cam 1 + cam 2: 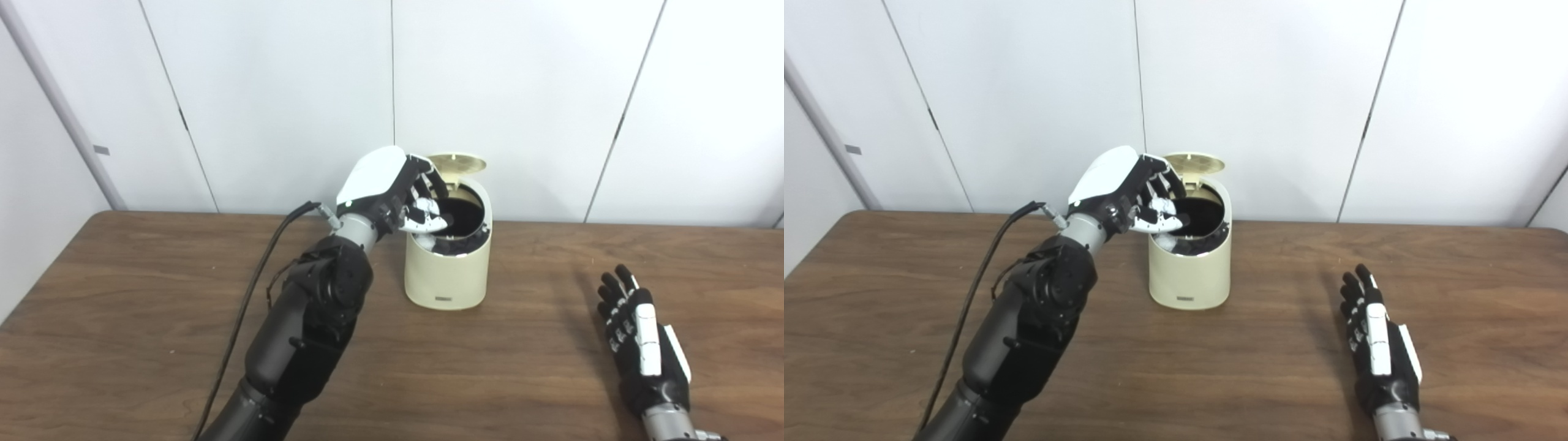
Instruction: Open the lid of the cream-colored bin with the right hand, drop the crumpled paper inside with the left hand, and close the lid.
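Left robot hand (401,193): raised over the open mouth of the bin, white back turned up, fingers curled downward into the opening; whether they are clamped on anything I cannot tell, as the fingertips overlap the dark interior.
Crumpled white paper (425,241): a small pale lump shows at the near-left inner rim of the bin, just under the left fingers; it is probably not the paper but the left hand's reflection in the glossy rim, though the view is too blurred to be sure.
Cream-colored round plastic bin (447,269): stands upright on the worktop, near the back edge, dark inside.
Cream-colored round lid (458,164): swung up at the back of the bin, tilted, not touched by either robot hand.
Right robot hand (1375,340): well to the right of the bin and nearer the camera, lying low over the worktop, fingers straight and pointing away, holding nothing.
Brown wood-grain worktop (153,275): carries the bin.
Black cable (257,282): runs along the left arm, left of the bin.
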